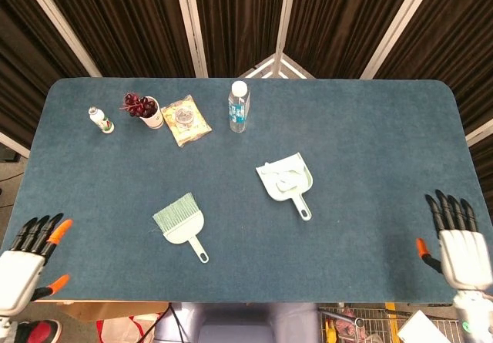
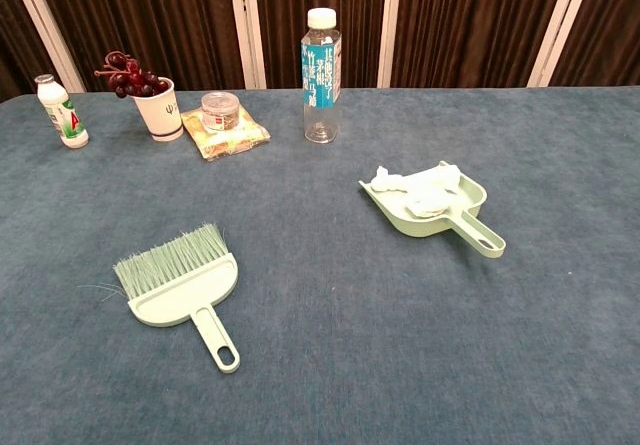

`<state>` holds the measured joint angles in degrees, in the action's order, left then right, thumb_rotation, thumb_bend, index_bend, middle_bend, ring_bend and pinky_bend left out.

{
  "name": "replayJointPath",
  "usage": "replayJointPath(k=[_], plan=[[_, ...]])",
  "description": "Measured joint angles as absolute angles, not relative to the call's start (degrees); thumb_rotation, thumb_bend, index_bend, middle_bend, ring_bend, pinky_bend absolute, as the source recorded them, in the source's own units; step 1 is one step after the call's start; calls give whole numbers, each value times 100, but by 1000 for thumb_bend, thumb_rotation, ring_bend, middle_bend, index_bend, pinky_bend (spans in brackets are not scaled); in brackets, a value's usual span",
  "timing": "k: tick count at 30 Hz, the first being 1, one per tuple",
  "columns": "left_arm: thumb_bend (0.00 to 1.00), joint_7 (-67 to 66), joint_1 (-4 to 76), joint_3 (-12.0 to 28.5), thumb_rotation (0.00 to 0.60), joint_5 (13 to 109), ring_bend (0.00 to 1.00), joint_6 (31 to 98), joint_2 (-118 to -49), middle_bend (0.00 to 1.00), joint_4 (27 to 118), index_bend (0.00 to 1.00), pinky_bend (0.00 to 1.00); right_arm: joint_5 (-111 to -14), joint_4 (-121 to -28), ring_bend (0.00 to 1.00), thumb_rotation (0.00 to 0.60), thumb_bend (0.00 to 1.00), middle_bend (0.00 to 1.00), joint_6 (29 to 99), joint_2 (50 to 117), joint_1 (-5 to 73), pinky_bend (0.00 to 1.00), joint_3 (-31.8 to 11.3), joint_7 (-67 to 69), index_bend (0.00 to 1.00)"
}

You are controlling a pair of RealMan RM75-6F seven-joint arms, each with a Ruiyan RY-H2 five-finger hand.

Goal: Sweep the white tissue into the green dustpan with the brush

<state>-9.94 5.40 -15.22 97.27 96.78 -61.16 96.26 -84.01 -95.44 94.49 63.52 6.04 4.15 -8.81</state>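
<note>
The crumpled white tissue [image 2: 418, 193] lay inside the pale green plastic dustpan [image 2: 466, 202], whose handle pointed toward the robot and rightward. The pale green brush [image 2: 182, 290] lay flat, bristles pointing away. Both the left hand [image 1: 21, 263] and right hand [image 1: 457, 241] were empty, fingers [image 1: 449, 209] spread.

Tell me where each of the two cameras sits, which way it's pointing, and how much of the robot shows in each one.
Head view: high above the near table edge, looking steeply down on the whole table; the left hand and right hand show at the bottom corners, fingers spread, holding nothing.
Chest view: low at the near edge, looking across toward the curtains; no part of the robot shows.
Shared: brush, dustpan holding tissue, bottle.
</note>
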Motion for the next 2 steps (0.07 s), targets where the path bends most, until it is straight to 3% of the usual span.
replayJointPath(k=[2], plan=[[0,-873,394,-1526,600,9778,0,9776,-6122,0,9390,0,6,-8488,-9435,0,600,385,0,9540,6262,459,11,489,-772,0]])
